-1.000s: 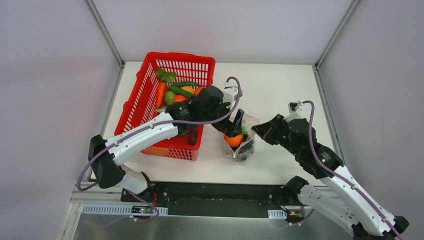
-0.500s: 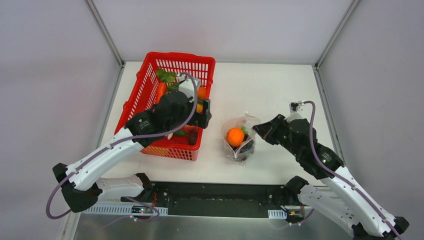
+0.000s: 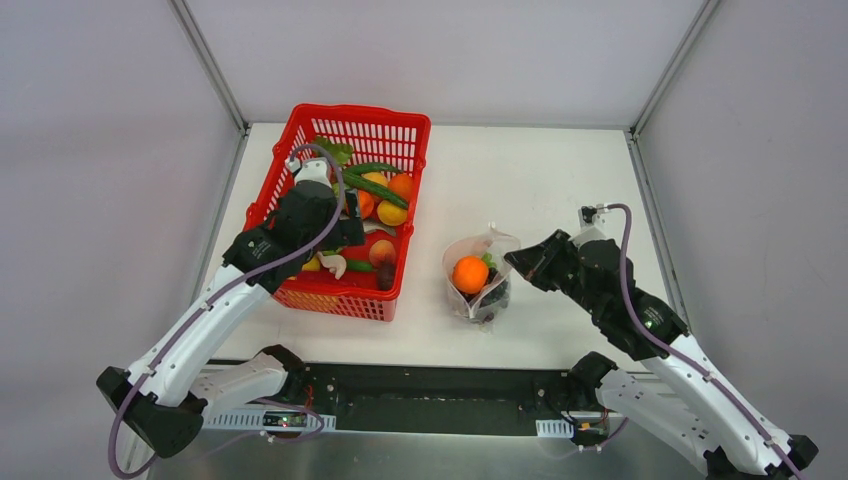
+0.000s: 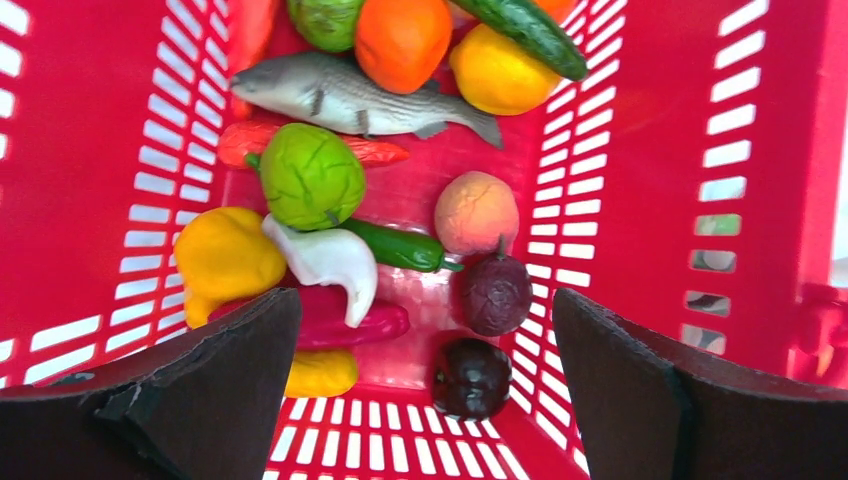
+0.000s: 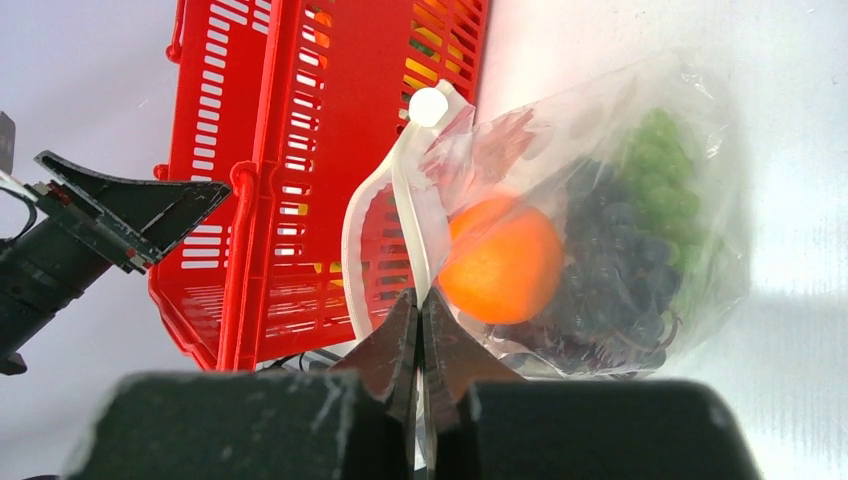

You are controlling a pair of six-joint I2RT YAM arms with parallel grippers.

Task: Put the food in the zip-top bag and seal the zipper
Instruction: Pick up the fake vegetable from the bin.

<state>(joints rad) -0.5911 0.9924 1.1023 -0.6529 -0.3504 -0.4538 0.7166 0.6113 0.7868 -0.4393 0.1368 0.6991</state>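
Right wrist: your right gripper's point(image 5: 418, 310) jaws pinch the zip-top bag's point(image 5: 620, 130) rim, apparently propping it open. Your left gripper point(image 4: 423, 305), jaws spread, hovers over basket point(image 4: 760, 150) food point(image 4: 312, 175).

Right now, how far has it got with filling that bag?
An orange and grapes already sit in the bag. The right pincer pinches its open mouth; the left pincer hangs open over the basket, holding nothing. More food and sealing the zipper remain.

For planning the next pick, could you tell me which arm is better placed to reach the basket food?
Left: its open jaws hover over the basket; the right's hold the bag.
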